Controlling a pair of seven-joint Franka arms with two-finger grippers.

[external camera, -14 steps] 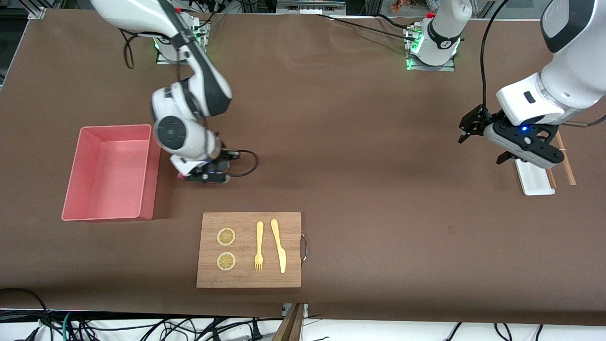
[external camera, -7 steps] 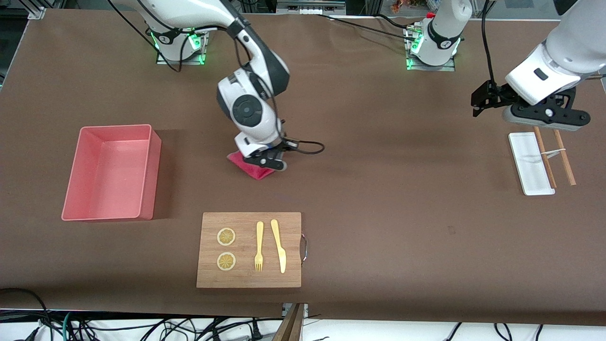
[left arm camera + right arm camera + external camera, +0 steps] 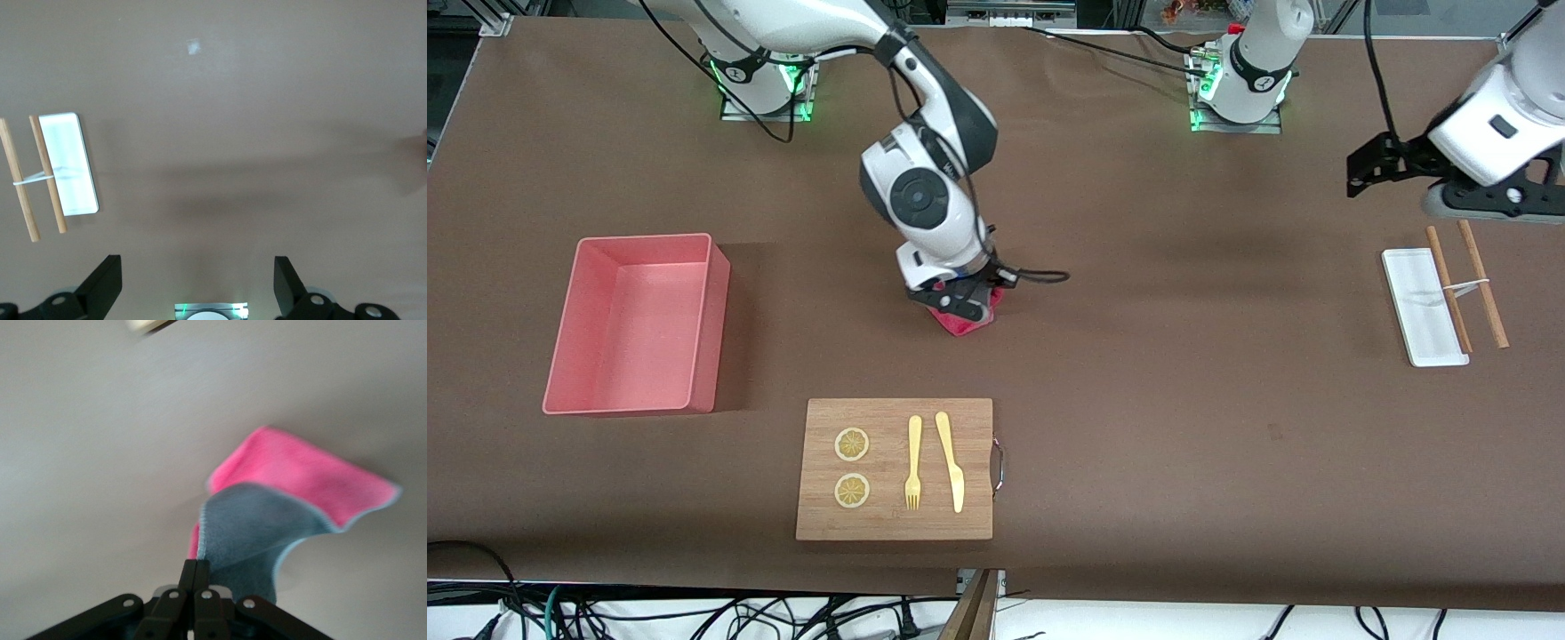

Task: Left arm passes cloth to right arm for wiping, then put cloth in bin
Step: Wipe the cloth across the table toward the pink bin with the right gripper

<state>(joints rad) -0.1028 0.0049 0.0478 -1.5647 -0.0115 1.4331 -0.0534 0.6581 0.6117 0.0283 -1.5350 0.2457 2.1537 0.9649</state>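
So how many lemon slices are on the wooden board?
2. Both lie on the cutting board, beside the fork: one lemon slice farther from the front camera, the other lemon slice nearer to it. None look hidden.

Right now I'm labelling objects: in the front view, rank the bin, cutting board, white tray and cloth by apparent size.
1. bin and cutting board: alike, no ranking
2. white tray
3. cloth, partly hidden by the right gripper

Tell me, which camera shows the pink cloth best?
The right wrist view: the cloth is in plain sight there, pink face and grey backing clear, pinched in the right gripper. The front view shows only an edge; the left wrist view, none.
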